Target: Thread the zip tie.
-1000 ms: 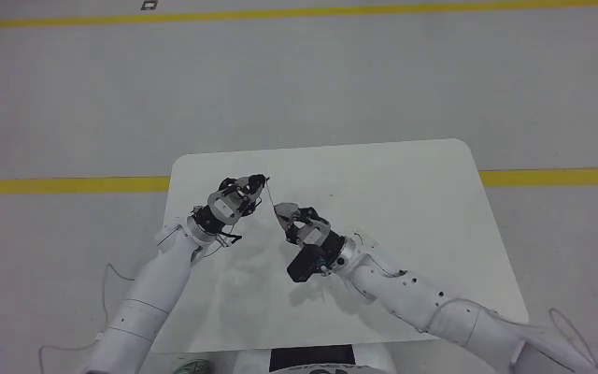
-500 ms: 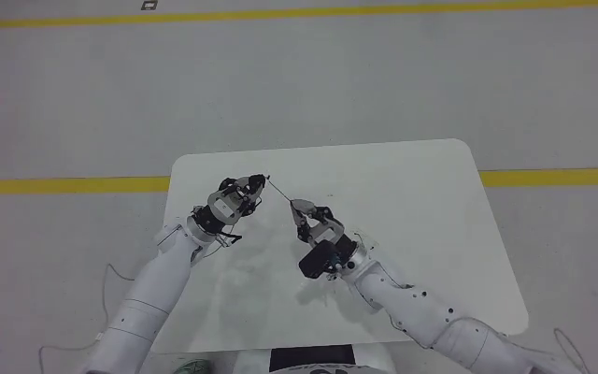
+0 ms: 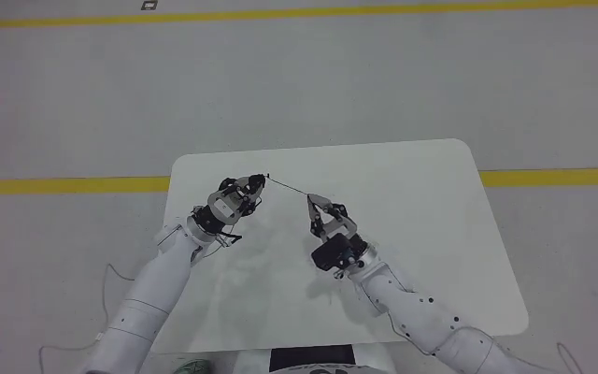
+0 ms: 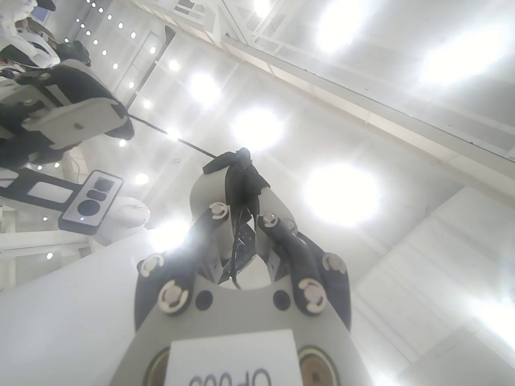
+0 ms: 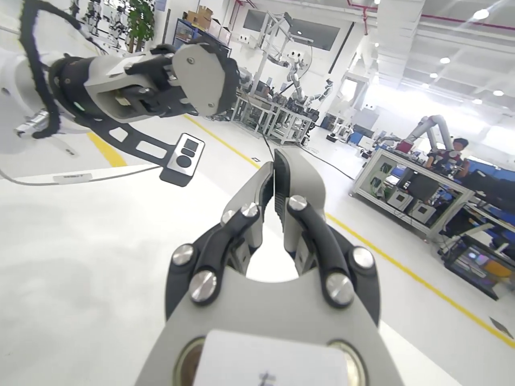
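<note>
Black zip tie (image 3: 290, 187) stretched, right tool (image 3: 315, 200) withdrawn

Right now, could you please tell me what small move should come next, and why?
Probably draw the right end effector slightly farther from the left end effector, along the zip tie. Both are shut on it, and it runs straight between them above the table, so a gentle pull should tighten it.

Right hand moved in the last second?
Yes. The right hand slid away from the left hand, toward the white table's right edge, thin black zip tie straight between them.
</note>
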Robot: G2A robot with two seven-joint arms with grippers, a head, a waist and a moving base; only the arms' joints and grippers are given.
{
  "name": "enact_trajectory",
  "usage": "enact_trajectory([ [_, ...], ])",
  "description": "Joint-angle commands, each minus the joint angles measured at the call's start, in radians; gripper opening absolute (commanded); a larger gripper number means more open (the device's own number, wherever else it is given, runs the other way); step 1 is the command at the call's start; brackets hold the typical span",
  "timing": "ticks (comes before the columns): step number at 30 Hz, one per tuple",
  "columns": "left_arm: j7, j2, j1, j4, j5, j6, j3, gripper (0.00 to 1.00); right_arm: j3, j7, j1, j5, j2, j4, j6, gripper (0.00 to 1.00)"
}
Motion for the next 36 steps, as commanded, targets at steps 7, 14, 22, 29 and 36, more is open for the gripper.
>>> enact_trajectory([
  [7, 0.0, 0.0, 0.0, 0.0, 0.0, 0.0, 0.0, 0.0, 0.039, 0.013, -0.028, 0.064, 0.003, -0.014, -0.019, 1.0],
  [14, 0.0, 0.0, 0.0, 0.0, 0.0, 0.0, 0.0, 0.0, 0.041, 0.02, -0.032, 0.078, 0.002, -0.017, -0.027, 1.0],
  [22, 0.008, 0.016, 0.018, -0.018, 0.05, -0.001, -0.051, 0.0, 0.159, 0.066, -0.091, 0.334, -0.001, -0.037, -0.108, 1.0],
  [29, 0.001, 0.021, 0.023, -0.023, 0.074, -0.001, -0.052, 0.0, 0.22, 0.117, -0.124, 0.482, -0.001, -0.073, -0.146, 1.0],
  [36, 0.011, 0.022, 0.022, -0.056, 0.077, 0.0, -0.047, 0.0, 0.246, 0.138, -0.136, 0.609, -0.011, -0.08, -0.141, 1.0],
])
